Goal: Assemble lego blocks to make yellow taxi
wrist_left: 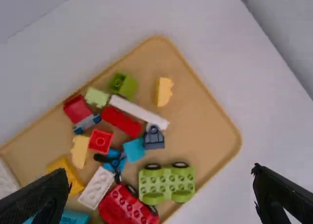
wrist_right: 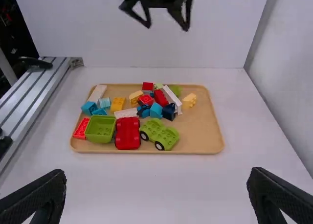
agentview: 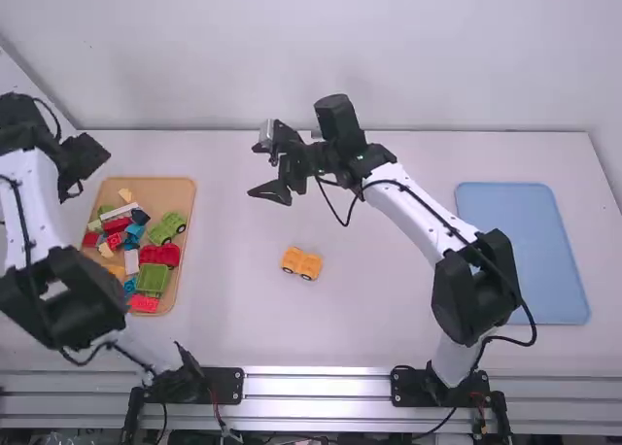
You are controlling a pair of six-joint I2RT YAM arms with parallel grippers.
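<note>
From here I can see the yellow wheeled base (agentview: 301, 262) alone on the worktop (agentview: 389, 309), while the left end effector (wrist_left: 160, 171) faces the block tray (wrist_left: 208, 131) and it and the right end effector (wrist_right: 156, 173) are both spread wide. The left would do best to straddle the yellow brick (wrist_left: 71, 173) squarely, lift it clear of its crowded neighbours, then align studs before pressing.

Two trays (agentview: 525, 256), three wheeled bases (agentview: 302, 262)
</note>
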